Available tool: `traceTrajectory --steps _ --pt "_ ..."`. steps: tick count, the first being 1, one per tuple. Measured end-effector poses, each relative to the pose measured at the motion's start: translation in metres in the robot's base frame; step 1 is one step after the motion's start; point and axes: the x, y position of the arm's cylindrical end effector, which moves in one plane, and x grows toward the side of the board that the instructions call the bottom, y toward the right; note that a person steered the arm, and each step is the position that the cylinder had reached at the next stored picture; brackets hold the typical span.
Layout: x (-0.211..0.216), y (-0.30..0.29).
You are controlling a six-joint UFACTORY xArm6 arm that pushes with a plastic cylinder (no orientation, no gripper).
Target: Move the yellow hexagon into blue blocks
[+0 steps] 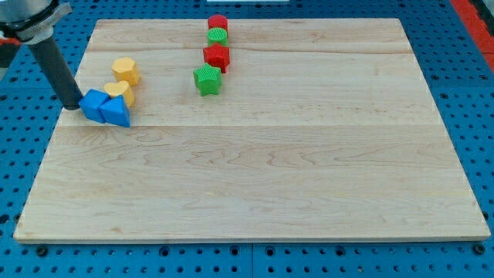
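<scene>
- Yellow hexagon (125, 71) sits near the board's top-left corner, just above the blue blocks and apart from them, with a second yellow block (121, 92) lying between and touching the blue pair.
- Blue blocks: two, a blue cube-like block (93, 103) and a blue triangle-like block (116, 113), pressed together close to the left edge of the wooden board (270, 170).
- My tip (72, 105) rests at the left edge, just beside or touching the blue cube's left face; the rod hides the contact, so I cannot tell which.
- No fingers here to be wide or narrow: a bare rod, holding nothing.
- To do the step well, I judge the tip should come round to the hexagon's far side, toward the top edge, and push straight down toward the blue pair, slowly and through the block's centre so it does not spin off sideways.
- Risk: the other yellow block stands in the path and may be shoved along, or the blue pair may slide off the left edge.
- Count: two yellow, two blue, two red (a red block (218, 23), a red star (217, 55)), two green (a green block (218, 37), a green star (207, 79)), these four in a column near the top edge.
</scene>
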Motion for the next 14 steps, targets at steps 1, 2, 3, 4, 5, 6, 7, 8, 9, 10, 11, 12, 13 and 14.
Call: traceTrajectory --steps 1,2,3,4,5,6,7,8,9,10,11,12,13,14 --pt "-0.05 -0.012" --pt "-0.079 0.043" --pt "-0.093 0.106" --pt "-0.096 0.112" --pt "-0.086 0.148" --pt "-0.078 0.163" --pt "-0.078 0.121" --pt "-0.078 0.076" --pt "-0.078 0.071" --pt "-0.074 0.087" --pt "-0.074 0.118" --pt "-0.066 0.13" --pt "-0.06 0.103" --pt "-0.06 0.076"
